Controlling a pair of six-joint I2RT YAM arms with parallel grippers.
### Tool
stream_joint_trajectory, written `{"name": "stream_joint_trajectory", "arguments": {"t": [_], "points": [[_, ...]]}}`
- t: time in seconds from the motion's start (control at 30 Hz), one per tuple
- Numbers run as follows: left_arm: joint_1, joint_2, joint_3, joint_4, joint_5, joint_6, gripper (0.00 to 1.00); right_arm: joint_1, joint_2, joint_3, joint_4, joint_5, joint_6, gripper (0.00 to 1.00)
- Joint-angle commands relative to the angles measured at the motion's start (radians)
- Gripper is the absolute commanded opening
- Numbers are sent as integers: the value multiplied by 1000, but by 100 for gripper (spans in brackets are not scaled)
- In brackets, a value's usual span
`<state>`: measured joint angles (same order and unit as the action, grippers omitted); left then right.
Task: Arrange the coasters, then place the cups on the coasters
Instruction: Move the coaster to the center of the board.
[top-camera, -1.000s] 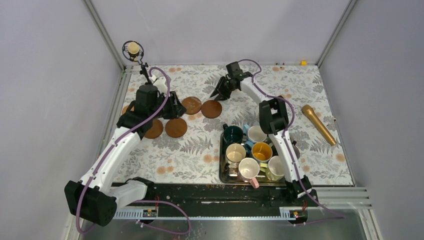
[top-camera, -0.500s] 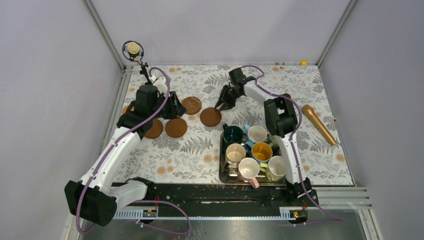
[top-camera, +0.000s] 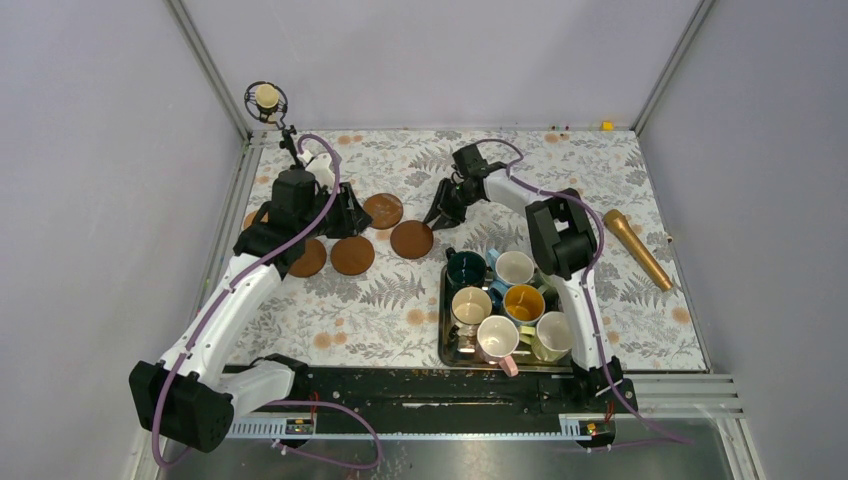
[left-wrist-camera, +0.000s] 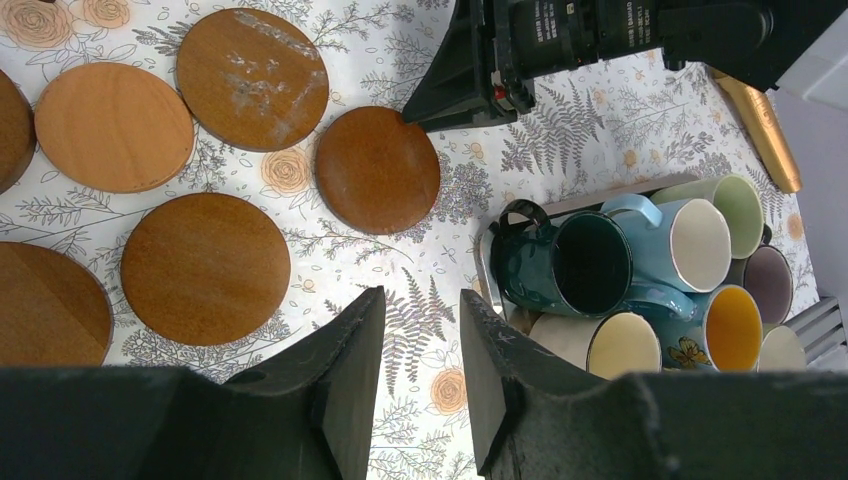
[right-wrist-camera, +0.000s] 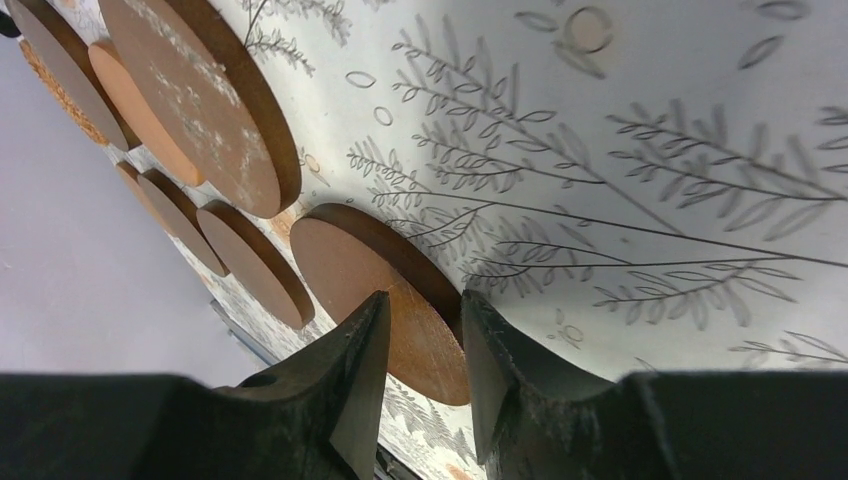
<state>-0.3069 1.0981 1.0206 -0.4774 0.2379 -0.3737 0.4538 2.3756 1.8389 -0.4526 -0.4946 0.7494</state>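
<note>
Fingers of your right gripper (right-wrist-camera: 424, 298) stand parted, not clenched on anything, and tilt down at the far rim of a dark brown coaster (top-camera: 411, 240). Wood shows in the gap between them, and you cannot tell whether the tips press on it. That coaster lies flat on the floral tabletop (top-camera: 380, 310), at 10 o'clock from the steel tray (top-camera: 442, 330) and near its far left corner.

Your left gripper (left-wrist-camera: 420, 305) is likewise released, with nothing in its gap, and it hovers above the cloth. It hangs just beside a second coaster (top-camera: 383, 210), at that one's 9 o'clock. A third coaster (top-camera: 352, 255) lies at 9 o'clock of the first, and a paler coaster (top-camera: 308, 258) lies further out the same way, partly under the left arm.

All the mugs sit crowded in the tray. The dark green mug (top-camera: 466, 270) is at the far left, with the white mug (top-camera: 514, 268) at its 3 o'clock. The beige mug (top-camera: 471, 305) and the yellow-orange mug (top-camera: 523, 302) sit nearer you. A gold stick (top-camera: 637, 248) lies at 2 o'clock of the tray, apart from it.
</note>
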Motion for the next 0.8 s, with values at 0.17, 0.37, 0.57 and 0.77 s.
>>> {"name": "stream_joint_trajectory", "arguments": {"t": [0.17, 0.37, 0.57, 0.77], "points": [[5, -21, -7, 36, -12, -1, 36, 46, -74, -28, 49, -31, 22, 40], [5, -26, -8, 36, -25, 1, 36, 61, -70, -18, 56, -39, 22, 40], [5, -21, -10, 36, -24, 0, 36, 77, -72, -17, 57, -45, 11, 40], [5, -20, -8, 36, -26, 1, 36, 101, -72, -24, 59, -47, 3, 40]]}}
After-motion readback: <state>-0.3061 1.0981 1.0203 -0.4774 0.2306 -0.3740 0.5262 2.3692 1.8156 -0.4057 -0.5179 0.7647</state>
